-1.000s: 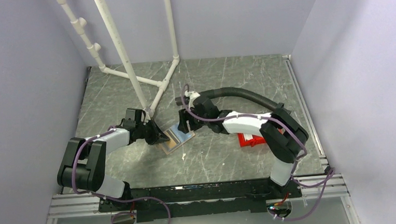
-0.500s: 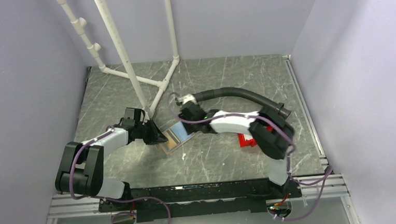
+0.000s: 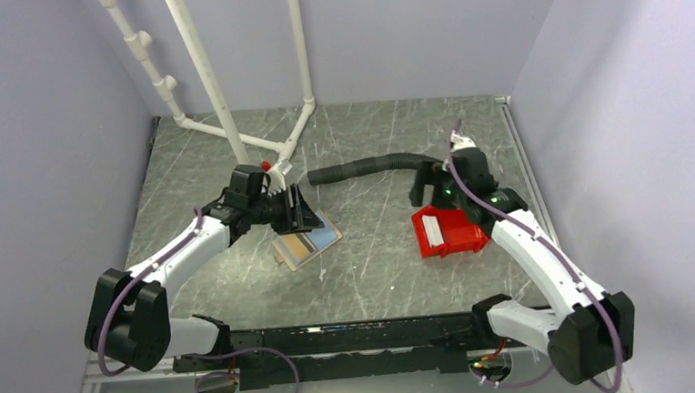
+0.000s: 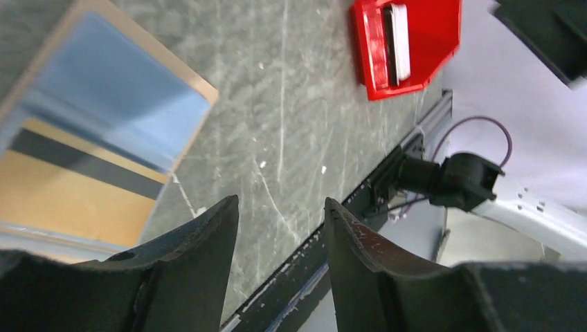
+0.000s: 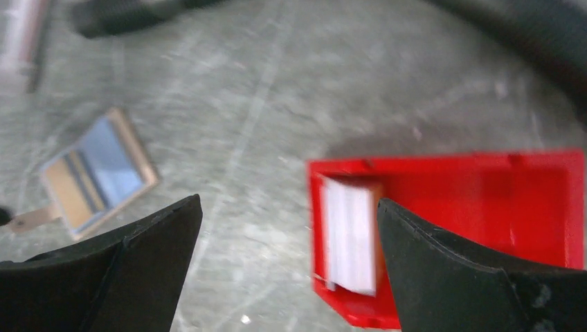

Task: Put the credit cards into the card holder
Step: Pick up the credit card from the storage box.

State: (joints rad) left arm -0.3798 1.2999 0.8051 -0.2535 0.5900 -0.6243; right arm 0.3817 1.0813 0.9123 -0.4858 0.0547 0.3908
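Observation:
The card holder (image 3: 307,241) lies open on the table, and a tan-orange card with a dark stripe (image 4: 64,188) sits in its shiny pocket (image 4: 114,111). A stack of white credit cards (image 3: 432,228) leans inside the red bin (image 3: 460,235). My left gripper (image 3: 301,212) hovers just above the holder's far-left edge, open, with nothing between its fingers (image 4: 208,238). My right gripper (image 3: 422,192) hangs over the bin's far-left corner, open wide and empty. In the right wrist view the white cards (image 5: 349,235) stand just inside the right finger (image 5: 443,256), and the holder (image 5: 97,173) lies far left.
A black corrugated hose (image 3: 369,166) lies across the table between the two grippers. A white pipe frame (image 3: 220,104) rises at the back left. The table's near rail (image 4: 387,180) runs along the front, and walls close in both sides.
My right arm swung away from the holder to above the red bin and opened wide. My left gripper let go of the holder's edge, opened and shifted slightly right.

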